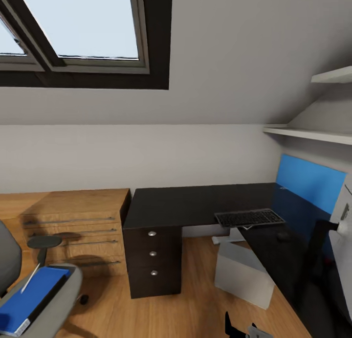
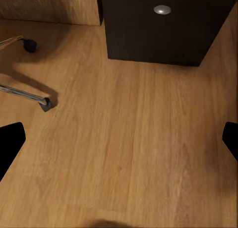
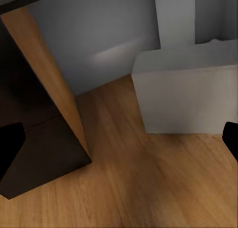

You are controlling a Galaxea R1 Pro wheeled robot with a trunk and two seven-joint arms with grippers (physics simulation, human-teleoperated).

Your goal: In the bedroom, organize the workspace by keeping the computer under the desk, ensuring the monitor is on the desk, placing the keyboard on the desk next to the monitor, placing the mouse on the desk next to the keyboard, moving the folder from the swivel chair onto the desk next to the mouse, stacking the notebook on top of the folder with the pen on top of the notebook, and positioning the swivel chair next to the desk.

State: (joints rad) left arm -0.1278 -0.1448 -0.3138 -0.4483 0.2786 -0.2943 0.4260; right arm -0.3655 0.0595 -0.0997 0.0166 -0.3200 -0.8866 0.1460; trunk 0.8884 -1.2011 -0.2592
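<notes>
Two grippers hung low over the wood floor, each with its fingers spread wide apart and nothing between them: the left gripper near the foot of the drawer unit, the right gripper near the computer, which stood on the floor under the desk. The keyboard lay at the desk's inner front edge, partly overhanging it, so a careless sweep of an arm could have knocked it off. The monitor sat at the desk's right end, close to the robot's right side, where a turn of the trunk might have bumped it. The folder rested on the seat of the chair, reaching its front edge, with a thin white stick, perhaps the pen, lying across it. Rolling or nudging the chair could have sent both sliding to the floor. The mouse may have been the small dark lump on the desk's right wing, though that was unclear.
</notes>
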